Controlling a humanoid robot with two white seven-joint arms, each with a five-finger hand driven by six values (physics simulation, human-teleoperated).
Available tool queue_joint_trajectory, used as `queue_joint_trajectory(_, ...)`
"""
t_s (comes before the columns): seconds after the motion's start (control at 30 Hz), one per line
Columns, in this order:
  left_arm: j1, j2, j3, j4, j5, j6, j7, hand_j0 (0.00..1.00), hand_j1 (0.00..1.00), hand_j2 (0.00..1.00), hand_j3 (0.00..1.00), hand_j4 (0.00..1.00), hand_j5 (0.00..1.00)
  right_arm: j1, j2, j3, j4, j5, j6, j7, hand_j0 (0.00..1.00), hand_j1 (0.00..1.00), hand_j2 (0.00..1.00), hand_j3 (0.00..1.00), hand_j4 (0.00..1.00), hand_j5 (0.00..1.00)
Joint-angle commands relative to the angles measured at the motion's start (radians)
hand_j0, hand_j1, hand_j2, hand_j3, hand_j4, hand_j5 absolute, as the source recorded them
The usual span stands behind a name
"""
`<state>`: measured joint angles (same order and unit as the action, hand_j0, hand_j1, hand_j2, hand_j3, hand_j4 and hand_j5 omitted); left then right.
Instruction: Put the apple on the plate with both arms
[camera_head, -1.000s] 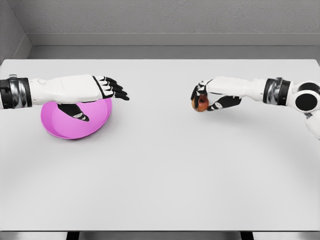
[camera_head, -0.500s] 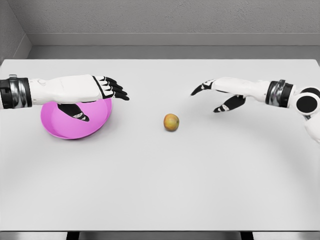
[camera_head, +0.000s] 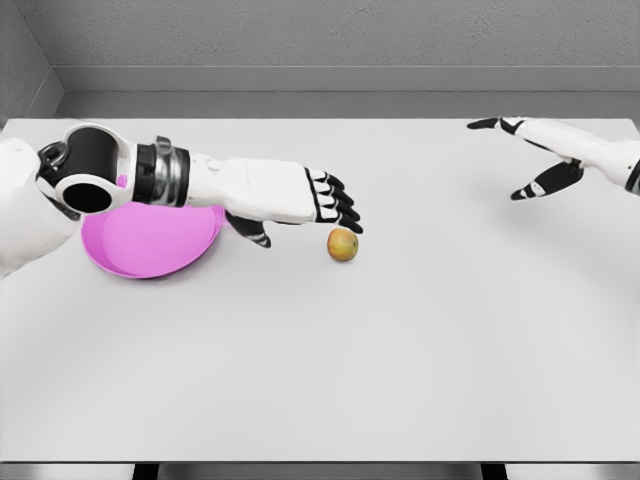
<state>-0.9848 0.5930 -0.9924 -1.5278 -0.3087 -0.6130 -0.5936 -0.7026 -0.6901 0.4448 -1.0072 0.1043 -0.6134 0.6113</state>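
The apple (camera_head: 343, 244) sits mid-frame on the tabletop (camera_head: 400, 350). My left hand (camera_head: 300, 200) hovers open just left of it, past the plate (camera_head: 140, 245). My right hand (camera_head: 545, 150), upper right, is open, empty.

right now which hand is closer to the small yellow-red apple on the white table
Left. The left hand is open, its fingertips just above the small yellow-red apple, not touching. The right hand is open too, far off toward the table's back right.
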Motion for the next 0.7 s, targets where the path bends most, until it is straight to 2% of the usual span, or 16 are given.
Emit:
queue_joint_trajectory(0.0, -0.002, -0.061, -0.017, 0.046, -0.043, 0.002, -0.017, 1.0, 1.0, 1.0, 1.0, 1.0, 1.0, 0.0, -0.016, -0.006, -0.001, -0.008, 0.003, 0.0, 1.0, 1.0, 1.0, 1.0, 1.0, 1.0)
queue_joint_trajectory(0.1, 0.0, -0.11, -0.017, 0.075, -0.087, 0.002, -0.017, 1.0, 1.0, 1.0, 1.0, 1.0, 1.0, -0.002, -0.016, -0.006, -0.002, -0.008, 0.003, 0.0, 1.0, 1.0, 1.0, 1.0, 1.0, 1.0)
queue_joint_trajectory(0.13, -0.002, -0.117, -0.014, 0.078, -0.128, 0.002, -0.017, 0.99, 0.99, 0.99, 0.99, 0.99, 0.99, -0.002, -0.016, -0.006, -0.002, -0.008, 0.003, 0.0, 1.0, 1.0, 1.0, 1.0, 1.0, 1.0)
queue_joint_trajectory(0.27, -0.021, -0.14, -0.006, 0.104, -0.13, 0.002, -0.017, 0.97, 0.97, 0.97, 0.97, 0.97, 0.97, -0.002, -0.014, -0.006, -0.002, -0.006, 0.003, 0.0, 1.0, 1.0, 1.0, 1.0, 1.0, 1.0)
queue_joint_trajectory(0.37, -0.026, -0.17, -0.002, 0.133, -0.162, 0.002, -0.017, 0.96, 0.96, 0.96, 0.96, 0.96, 0.96, -0.002, -0.014, -0.006, -0.002, -0.006, 0.003, 0.0, 1.0, 1.0, 1.0, 1.0, 1.0, 1.0)
queue_joint_trajectory(0.43, -0.025, -0.2, -0.002, 0.19, -0.19, 0.002, -0.017, 0.96, 0.96, 0.96, 0.96, 0.96, 0.96, -0.002, -0.014, -0.006, -0.002, -0.006, 0.003, 0.0, 1.0, 1.0, 1.0, 1.0, 1.0, 1.0)
queue_joint_trajectory(0.5, -0.021, -0.2, -0.011, 0.198, -0.194, 0.002, -0.017, 0.96, 0.96, 0.96, 0.96, 0.96, 0.96, -0.002, -0.014, -0.006, -0.002, -0.006, 0.003, 0.0, 1.0, 1.0, 1.0, 1.0, 1.0, 1.0)
queue_joint_trajectory(0.6, -0.023, -0.237, -0.009, 0.278, -0.23, 0.002, -0.017, 0.96, 0.96, 0.96, 0.96, 0.96, 0.96, -0.002, -0.014, -0.006, -0.001, -0.006, 0.003, 0.0, 1.0, 1.0, 1.0, 1.0, 1.0, 1.0)
queue_joint_trajectory(0.67, -0.023, -0.248, -0.009, 0.293, -0.236, 0.002, -0.017, 0.96, 0.96, 0.96, 0.96, 0.96, 0.96, -0.002, -0.016, -0.006, -0.001, -0.008, 0.003, 0.0, 1.0, 1.0, 1.0, 1.0, 1.0, 1.0)
